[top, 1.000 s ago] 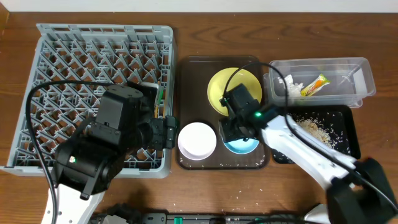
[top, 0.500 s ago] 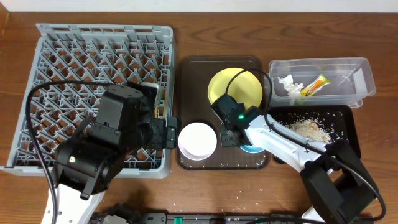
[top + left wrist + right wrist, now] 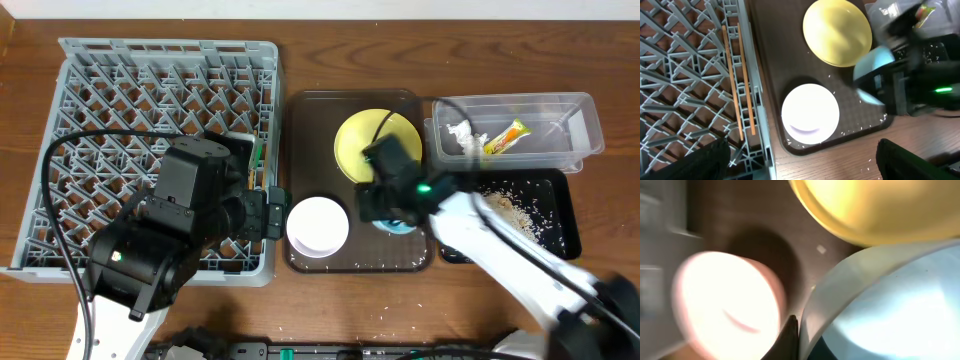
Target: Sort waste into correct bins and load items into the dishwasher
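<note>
The right gripper (image 3: 383, 198) pinches the rim of the light blue bowl (image 3: 874, 61) lifted off the serving tray (image 3: 308, 130) beside the yellow plate (image 3: 372, 140), the left gripper (image 3: 274, 213) spread wide, so with that thin hold I'd lift slowly and level.

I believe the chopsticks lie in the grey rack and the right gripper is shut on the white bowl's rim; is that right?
Not quite: the right wrist view shows the right gripper shut on the light blue bowl at its rim, the white bowl free beside it. The chopsticks do lie in the grey rack.
</note>
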`<state>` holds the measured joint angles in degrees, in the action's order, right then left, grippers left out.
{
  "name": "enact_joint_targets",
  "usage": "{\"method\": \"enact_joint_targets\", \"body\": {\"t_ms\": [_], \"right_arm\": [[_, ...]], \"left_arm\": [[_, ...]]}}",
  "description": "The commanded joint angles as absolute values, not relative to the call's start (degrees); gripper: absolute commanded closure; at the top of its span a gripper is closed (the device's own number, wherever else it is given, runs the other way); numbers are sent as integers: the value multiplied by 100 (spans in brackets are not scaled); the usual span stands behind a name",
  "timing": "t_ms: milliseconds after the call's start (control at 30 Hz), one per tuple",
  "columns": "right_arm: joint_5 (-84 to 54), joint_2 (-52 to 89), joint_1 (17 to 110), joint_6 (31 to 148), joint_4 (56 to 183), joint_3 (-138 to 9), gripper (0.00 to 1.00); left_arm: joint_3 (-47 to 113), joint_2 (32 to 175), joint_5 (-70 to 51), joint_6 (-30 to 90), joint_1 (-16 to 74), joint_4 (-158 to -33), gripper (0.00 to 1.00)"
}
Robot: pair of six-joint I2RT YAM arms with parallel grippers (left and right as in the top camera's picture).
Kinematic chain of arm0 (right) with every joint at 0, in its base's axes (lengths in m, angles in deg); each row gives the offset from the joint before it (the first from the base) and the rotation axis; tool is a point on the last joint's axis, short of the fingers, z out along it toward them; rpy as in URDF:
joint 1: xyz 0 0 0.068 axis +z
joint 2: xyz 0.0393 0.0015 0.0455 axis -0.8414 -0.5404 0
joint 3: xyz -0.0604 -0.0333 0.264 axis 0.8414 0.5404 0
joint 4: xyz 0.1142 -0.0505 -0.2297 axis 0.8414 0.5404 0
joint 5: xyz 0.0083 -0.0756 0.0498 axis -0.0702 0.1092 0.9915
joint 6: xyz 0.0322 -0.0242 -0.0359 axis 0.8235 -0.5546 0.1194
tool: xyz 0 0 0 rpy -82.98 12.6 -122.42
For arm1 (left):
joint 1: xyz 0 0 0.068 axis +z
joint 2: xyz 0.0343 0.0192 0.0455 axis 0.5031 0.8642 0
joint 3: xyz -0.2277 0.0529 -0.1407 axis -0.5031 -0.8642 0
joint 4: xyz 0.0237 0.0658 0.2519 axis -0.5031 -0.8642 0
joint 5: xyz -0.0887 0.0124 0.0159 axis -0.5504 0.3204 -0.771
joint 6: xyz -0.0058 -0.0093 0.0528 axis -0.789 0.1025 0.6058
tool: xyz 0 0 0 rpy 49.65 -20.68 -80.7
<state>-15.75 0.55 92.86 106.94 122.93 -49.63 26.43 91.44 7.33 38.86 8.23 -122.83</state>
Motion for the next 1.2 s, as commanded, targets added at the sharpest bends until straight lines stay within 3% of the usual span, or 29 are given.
{"method": "enact_joint_targets", "body": {"t_ms": [0, 533, 933, 1000, 1167], "right_arm": [[-1086, 663, 9032, 10342, 12315, -4967, 99], [-1540, 407, 9415, 10237, 12610, -4961, 99], [-1838, -603, 9670, 10519, 12836, -4961, 98], [-1840, -531, 9666, 10457, 12814, -4963, 90], [-1842, -148, 9601, 10447, 12794, -4976, 57]], "left_arm": [[2757, 9136, 682, 3917, 827, -12283, 6], [2757, 9136, 676, 3915, 825, -12390, 6], [2746, 9177, 658, 3897, 827, -12477, 6], [2746, 9179, 658, 3897, 827, -12473, 6], [2744, 9203, 658, 3899, 827, -12449, 6]]}}
